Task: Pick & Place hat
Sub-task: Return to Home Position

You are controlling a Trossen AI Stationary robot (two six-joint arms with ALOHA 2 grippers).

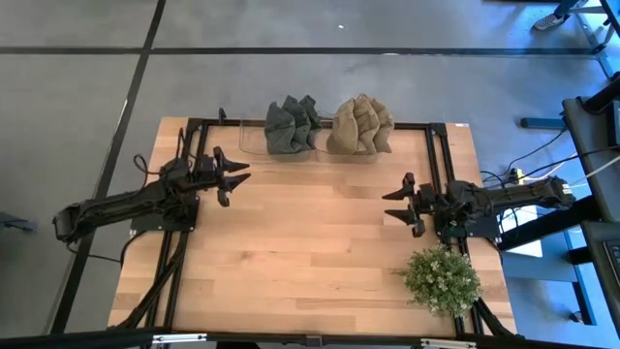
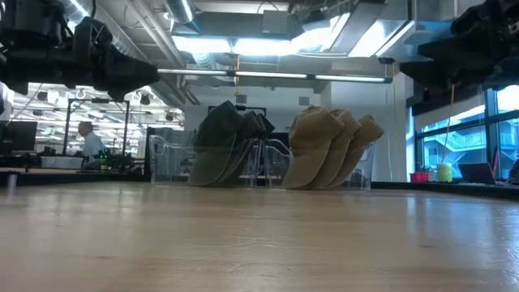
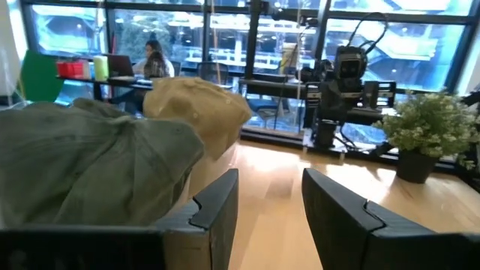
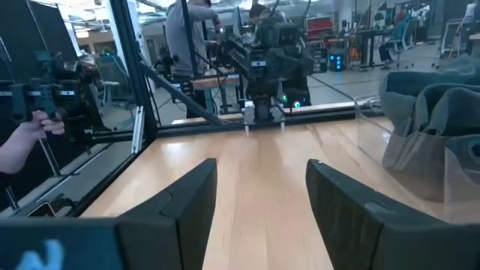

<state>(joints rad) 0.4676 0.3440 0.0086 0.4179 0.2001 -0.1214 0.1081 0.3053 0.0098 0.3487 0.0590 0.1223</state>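
Observation:
A stack of grey-green hats (image 1: 291, 124) and a stack of tan hats (image 1: 360, 126) stand side by side at the table's far edge, leaning in a clear holder; both also show in the low view (image 2: 225, 146) (image 2: 331, 148). My left gripper (image 1: 235, 179) is open and empty, well above the table, near the grey-green hats, which fill the left part of the left wrist view (image 3: 90, 161). My right gripper (image 1: 395, 206) is open and empty at the table's right, pointing left.
A small potted plant (image 1: 442, 279) stands at the near right corner. A black frame (image 1: 194, 126) runs along the table's sides. The wooden table's middle (image 1: 310, 242) holds nothing. People show in the room beyond.

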